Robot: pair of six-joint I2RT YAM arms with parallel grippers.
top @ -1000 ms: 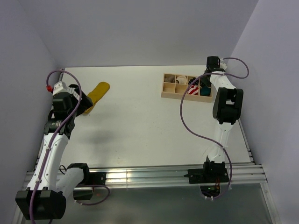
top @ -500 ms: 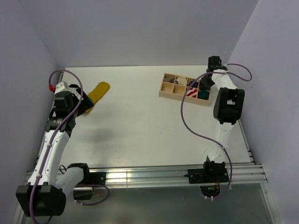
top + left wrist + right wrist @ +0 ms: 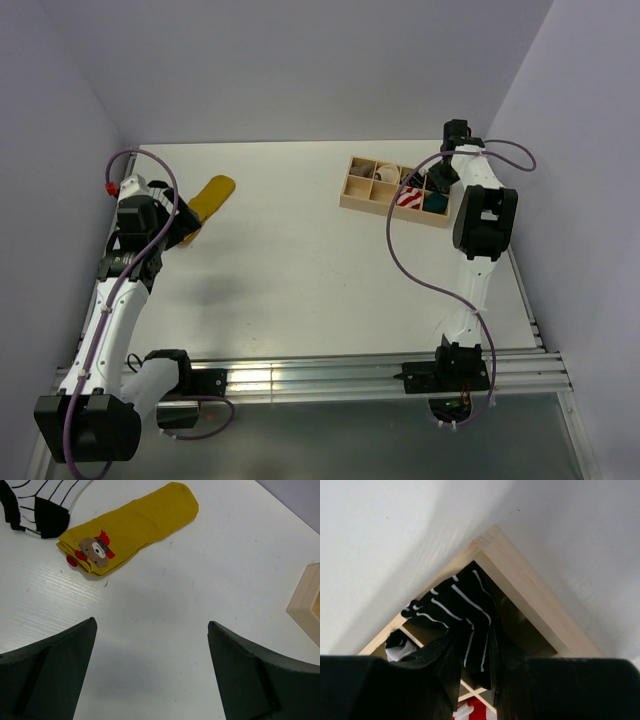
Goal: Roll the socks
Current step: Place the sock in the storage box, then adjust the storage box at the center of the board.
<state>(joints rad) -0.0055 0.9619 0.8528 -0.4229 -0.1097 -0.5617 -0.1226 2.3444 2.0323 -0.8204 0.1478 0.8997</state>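
My right gripper (image 3: 440, 180) is shut on a black sock with thin white stripes (image 3: 462, 605) and holds it over the far right corner compartment of the wooden box (image 3: 530, 590). A red-and-white striped sock (image 3: 410, 197) lies in the box, also seen low in the right wrist view (image 3: 480, 714). A mustard-yellow sock with a bear figure (image 3: 132, 527) lies flat at the table's left (image 3: 210, 198). A white sock with black stripes and a black toe (image 3: 40, 505) lies beside it. My left gripper (image 3: 152, 630) is open and empty just short of the yellow sock.
The wooden box (image 3: 395, 190) has several compartments holding rolled socks, including a teal one (image 3: 436, 201) and a white one (image 3: 388, 176). Its corner shows in the left wrist view (image 3: 307, 605). Walls close in on the left, back and right.
The right gripper has shifted slightly over the box with the black sock, and the box has slid a little to the left. The left arm has barely moved.
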